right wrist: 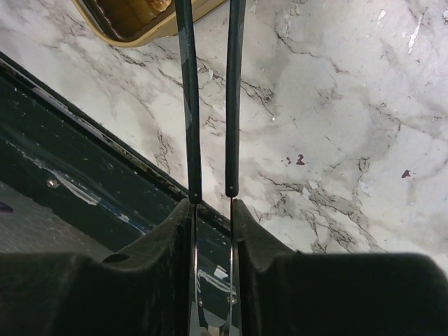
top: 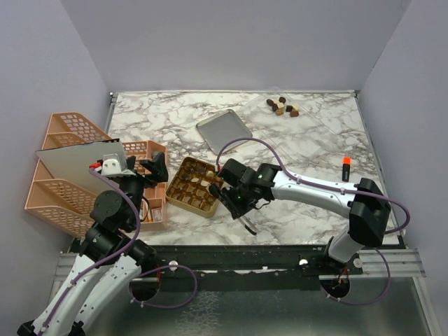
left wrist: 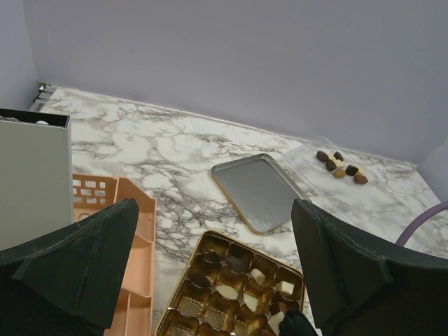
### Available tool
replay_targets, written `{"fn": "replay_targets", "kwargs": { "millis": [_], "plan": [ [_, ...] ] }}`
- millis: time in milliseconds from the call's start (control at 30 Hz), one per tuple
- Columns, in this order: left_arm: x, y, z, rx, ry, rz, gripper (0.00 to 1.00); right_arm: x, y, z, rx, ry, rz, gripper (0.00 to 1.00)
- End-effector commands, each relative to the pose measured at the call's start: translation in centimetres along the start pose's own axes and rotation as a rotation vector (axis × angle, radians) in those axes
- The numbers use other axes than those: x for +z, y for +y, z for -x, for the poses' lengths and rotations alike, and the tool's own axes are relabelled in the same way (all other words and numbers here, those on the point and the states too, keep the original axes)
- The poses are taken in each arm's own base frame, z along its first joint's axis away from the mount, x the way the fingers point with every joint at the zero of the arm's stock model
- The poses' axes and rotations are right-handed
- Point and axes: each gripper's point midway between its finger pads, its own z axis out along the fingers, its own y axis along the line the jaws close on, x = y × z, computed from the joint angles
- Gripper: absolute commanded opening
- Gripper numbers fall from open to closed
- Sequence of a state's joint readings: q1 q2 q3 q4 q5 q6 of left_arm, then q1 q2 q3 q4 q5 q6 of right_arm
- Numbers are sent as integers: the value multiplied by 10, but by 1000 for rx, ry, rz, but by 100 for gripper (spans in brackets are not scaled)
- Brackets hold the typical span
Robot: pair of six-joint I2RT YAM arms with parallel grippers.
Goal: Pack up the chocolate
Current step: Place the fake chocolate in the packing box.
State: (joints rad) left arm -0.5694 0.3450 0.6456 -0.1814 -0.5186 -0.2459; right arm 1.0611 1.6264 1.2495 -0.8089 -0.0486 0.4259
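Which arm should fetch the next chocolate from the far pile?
Right. The right gripper holds the tweezers, and the loose chocolate lies at the far right, on its side. The left gripper is open and empty, farther away.

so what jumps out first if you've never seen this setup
A golden compartment tray, partly filled, sits near the middle of the marble table, with the right gripper at its edge pinching long tweezers. A small cluster of chocolate waits at the far right, past a silver tray.
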Motion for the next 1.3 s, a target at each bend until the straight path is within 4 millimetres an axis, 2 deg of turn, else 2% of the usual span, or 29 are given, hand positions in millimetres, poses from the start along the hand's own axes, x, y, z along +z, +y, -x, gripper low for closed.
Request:
{"fn": "replay_targets", "kwargs": {
  "millis": [0, 367, 733, 900, 1100, 1267],
  "plan": [
    [-1, 6, 2, 1, -13, 23, 99, -8, 1, -1, 4, -11, -11, 27],
    [-1, 5, 1, 1, -11, 23, 99, -15, 3, 4, 0, -28, -10, 35],
    [-1, 5, 2, 0, -13, 22, 99, -43, 12, 27, -5, -106, 7, 35],
    [-1, 5, 2, -1, -12, 18, 99, -53, -3, 39, -22, -159, -84, 35],
    [-1, 3, 1, -4, -11, 8, 99, -58, -38, 51, -47, -154, -270, 35],
    [-2, 3, 2, -7, -14, 4, 99, -63, -67, 66, -26, -177, -353, 35]
  ]
}}
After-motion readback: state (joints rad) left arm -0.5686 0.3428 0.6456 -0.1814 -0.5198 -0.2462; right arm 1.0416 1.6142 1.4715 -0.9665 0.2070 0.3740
